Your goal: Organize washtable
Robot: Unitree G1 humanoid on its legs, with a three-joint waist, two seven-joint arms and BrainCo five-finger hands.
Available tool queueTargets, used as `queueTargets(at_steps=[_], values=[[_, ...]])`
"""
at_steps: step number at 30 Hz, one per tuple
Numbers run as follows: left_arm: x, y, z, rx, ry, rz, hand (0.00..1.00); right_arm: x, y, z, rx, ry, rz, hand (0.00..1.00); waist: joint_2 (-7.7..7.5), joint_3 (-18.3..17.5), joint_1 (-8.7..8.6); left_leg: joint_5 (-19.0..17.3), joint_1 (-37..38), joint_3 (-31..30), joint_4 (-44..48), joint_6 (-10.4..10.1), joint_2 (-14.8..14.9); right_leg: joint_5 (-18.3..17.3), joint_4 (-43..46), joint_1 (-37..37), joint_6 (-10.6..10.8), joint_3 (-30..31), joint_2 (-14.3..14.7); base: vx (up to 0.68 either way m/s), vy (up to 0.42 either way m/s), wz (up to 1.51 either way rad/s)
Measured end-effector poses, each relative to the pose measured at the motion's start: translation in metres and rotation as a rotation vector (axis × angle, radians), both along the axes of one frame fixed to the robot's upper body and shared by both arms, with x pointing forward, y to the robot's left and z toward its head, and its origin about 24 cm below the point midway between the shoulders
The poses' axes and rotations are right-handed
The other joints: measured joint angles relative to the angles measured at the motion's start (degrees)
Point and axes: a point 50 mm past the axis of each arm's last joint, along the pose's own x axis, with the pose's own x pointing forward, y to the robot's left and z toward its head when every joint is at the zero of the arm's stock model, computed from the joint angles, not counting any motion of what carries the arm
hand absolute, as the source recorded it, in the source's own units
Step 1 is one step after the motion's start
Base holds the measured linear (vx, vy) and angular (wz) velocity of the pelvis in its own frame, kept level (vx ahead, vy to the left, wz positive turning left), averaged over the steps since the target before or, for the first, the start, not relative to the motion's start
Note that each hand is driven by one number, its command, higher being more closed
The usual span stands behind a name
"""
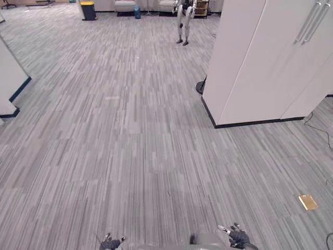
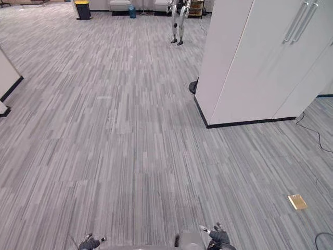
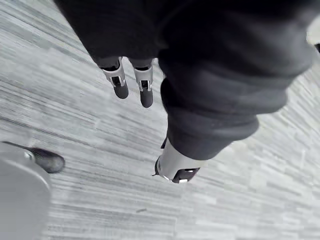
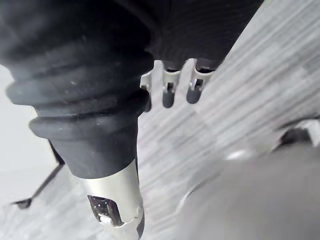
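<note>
Grey carpet floor (image 1: 130, 135); left hand (image 1: 110, 243), right hand (image 1: 238, 239) hang low, fingers (image 3: 120, 84) relaxed.

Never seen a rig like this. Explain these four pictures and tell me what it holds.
This is a two-legged humanoid robot. The two wide pictures come from cameras in its head, looking down; its left hand and right hand sit at the bottom edge. The two close pictures come from wrist cameras, each looking along its own hand. Both hands are open and hold nothing. Ahead lie grey carpet, a white cabinet on the right, a small tan floor plate and, far off, another humanoid robot.
</note>
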Motion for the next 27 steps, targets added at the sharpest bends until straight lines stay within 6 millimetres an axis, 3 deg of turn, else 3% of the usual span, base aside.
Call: queueTargets(at_steps=[2,3,4,5,6,7,8,9,10,11,12,13,14,15,16,18,20,22,23,24,25,27], values=[[0.011,-0.012,0.001,-0.025,-0.025,-0.026,0.00,-0.026,-0.002,-0.003,0.007,0.069,-0.053,0.00,0.69,0.1,-0.13,-2.9,2.6,-1.7,-0.1,-0.6,1.0,2.7,-17.6,-2.6,0.2,-0.4,0.0,0.61,-0.130,0.76],[0.017,-0.020,0.001,-0.043,-0.039,-0.035,0.00,-0.044,0.003,-0.006,0.026,0.124,-0.077,0.00,1.08,0.2,-0.21,-5.1,4.5,-3.2,0.1,-1.8,1.7,6.8,-32.2,-3.6,0.0,0.0,0.0,0.95,-0.270,0.66],[0.021,-0.026,0.002,-0.058,-0.053,-0.021,0.00,-0.056,0.013,-0.008,0.054,0.164,-0.084,0.00,1.69,0.3,-0.93,-7.8,7.0,-4.7,-0.1,-2.9,3.4,8.8,-41.1,-4.5,0.4,0.9,0.4,1.00,-0.298,0.69],[0.021,-0.029,0.002,-0.066,-0.057,-0.004,0.00,-0.061,0.017,-0.009,0.068,0.180,-0.085,0.00,2.47,0.1,-1.61,-8.8,8.6,-5.3,-0.4,-3.4,5.0,8.8,-42.1,-4.7,0.4,1.7,1.0,1.10,-0.321,0.90],[0.017,-0.031,0.001,-0.063,-0.053,0.012,0.00,-0.070,0.029,-0.010,0.101,0.205,-0.090,0.00,1.18,-0.5,-2.52,-9.1,9.6,-5.5,3.6,-3.6,5.4,8.7,-40.5,-4.8,0.3,3.5,0.0,0.60,-0.166,0.72],[0.015,-0.031,0.000,-0.062,-0.049,0.015,0.00,-0.071,0.032,-0.011,0.108,0.212,-0.089,0.00,0.71,-0.8,-2.68,-9.1,9.0,-5.6,7.7,-3.8,5.8,12.6,-39.1,-4.9,-0.2,3.6,-0.2,0.82,-0.277,0.81],[0.017,-0.032,0.001,-0.070,-0.057,0.036,0.00,-0.074,0.025,-0.009,0.088,0.208,-0.097,0.00,1.57,-1.3,-3.10,-7.8,4.5,-5.0,21.2,-5.9,8.3,18.4,-34.2,-4.5,-1.2,1.5,0.2,0.94,-0.420,0.57],[0.020,-0.038,0.001,-0.092,-0.065,0.057,0.00,-0.072,0.016,-0.007,0.064,0.192,-0.085,0.00,4.30,-1.2,-2.86,0.6,-1.4,-4.3,35.7,-7.3,11.5,17.5,-29.8,-3.4,-2.8,-0.6,2.2,1.12,-0.490,0.39],[0.018,-0.038,0.000,-0.099,-0.061,0.064,0.00,-0.069,0.008,-0.005,0.046,0.180,-0.073,0.00,5.49,-0.9,-2.49,8.4,-3.8,-3.9,41.2,-7.4,13.2,15.2,-28.8,-2.0,-3.6,-1.3,3.7,1.08,-0.455,-0.09],[0.011,-0.029,0.000,-0.092,-0.058,0.142,0.00,-0.057,-0.003,-0.002,0.007,0.145,-0.050,0.00,6.17,-0.5,-1.46,20.7,-8.7,-1.2,51.0,-9.4,17.1,11.9,-28.8,1.6,-5.2,-0.9,5.9,0.89,-0.344,-0.51],[0.010,-0.025,0.001,-0.083,-0.065,0.176,0.00,-0.042,-0.003,-0.001,-0.003,0.110,-0.050,0.00,5.49,0.2,0.07,18.7,-12.8,3.0,60.0,-7.4,20.3,10.2,-30.3,6.6,-6.2,0.1,7.1,0.89,-0.340,-0.49],[0.011,-0.021,0.002,-0.075,-0.076,0.186,0.00,-0.038,-0.006,0.000,-0.012,0.102,-0.043,0.00,4.99,0.5,0.60,16.9,-14.9,4.6,63.0,-7.4,21.1,9.9,-32.0,9.8,-6.4,0.4,7.2,0.82,-0.316,-0.35],[0.011,-0.014,0.004,-0.054,-0.092,0.183,0.00,-0.019,-0.006,0.001,-0.018,0.056,-0.029,0.00,3.70,1.1,1.34,13.2,-18.2,7.1,64.9,-8.1,20.9,9.9,-36.3,16.4,-6.4,1.3,6.8,0.77,-0.279,-0.25],[0.011,-0.011,0.005,-0.040,-0.097,0.166,0.00,0.001,-0.003,0.003,-0.012,0.010,-0.010,0.00,2.57,1.1,1.95,10.2,-21.2,9.8,62.4,-9.1,20.4,9.9,-40.9,21.6,-6.3,2.2,6.0,0.71,-0.248,-0.25],[0.011,-0.011,0.005,-0.037,-0.096,0.157,0.00,0.011,-0.003,0.005,-0.014,-0.017,0.005,0.00,2.64,0.8,2.06,9.0,-22.6,10.9,59.6,-9.5,20.5,9.7,-42.9,23.7,-6.0,2.7,5.8,0.77,-0.213,-0.38],[0.006,-0.013,0.004,-0.047,-0.088,0.172,0.00,0.053,-0.005,0.015,-0.026,-0.135,0.021,0.00,3.73,1.1,3.48,6.6,-27.3,13.9,42.5,-10.0,20.7,7.7,-48.3,30.9,-4.1,4.0,5.5,0.72,-0.108,-0.37],[0.005,-0.013,0.003,-0.047,-0.086,0.179,0.00,0.062,-0.004,0.018,-0.026,-0.159,0.017,0.00,3.77,1.0,3.51,7.0,-27.8,14.2,26.1,-10.6,18.4,5.2,-49.3,34.0,-3.5,3.7,4.7,0.47,0.025,0.02],[0.002,-0.016,0.002,-0.053,-0.073,0.178,0.00,0.063,-0.008,0.019,-0.042,-0.164,0.005,0.00,4.89,0.6,3.62,9.5,-27.8,12.3,1.6,-13.8,14.8,0.6,-50.2,38.8,-2.1,3.1,4.6,0.60,0.119,0.25],[0.000,-0.016,0.001,-0.053,-0.071,0.179,0.00,0.062,-0.009,0.019,-0.047,-0.159,0.001,0.00,5.33,0.4,3.69,9.5,-29.0,12.1,-0.3,-13.8,14.8,-0.5,-50.3,39.7,-1.6,3.0,4.8,0.64,0.208,0.17],[-0.001,-0.014,0.001,-0.048,-0.069,0.182,0.00,0.055,-0.011,0.017,-0.052,-0.143,-0.001,0.00,5.70,0.1,4.23,9.5,-31.2,12.6,-0.3,-13.2,14.5,-2.9,-50.4,41.7,-0.2,2.5,4.6,0.79,0.332,-0.07],[-0.002,-0.008,0.002,-0.030,-0.063,0.179,0.00,0.046,-0.007,0.013,-0.038,-0.113,0.001,0.00,4.71,-1.1,5.60,16.6,-31.7,13.7,3.0,-7.8,13.2,-4.4,-49.9,43.5,1.2,3.6,2.3,0.82,0.348,-0.11],[-0.012,-0.006,0.000,-0.022,-0.030,0.154,0.00,0.034,-0.001,0.008,-0.022,-0.070,0.028,0.00,3.26,-4.5,6.17,23.5,-31.2,14.6,1.7,-2.3,10.1,-4.1,-42.4,40.3,1.7,5.6,-0.8,0.73,0.320,0.13]])
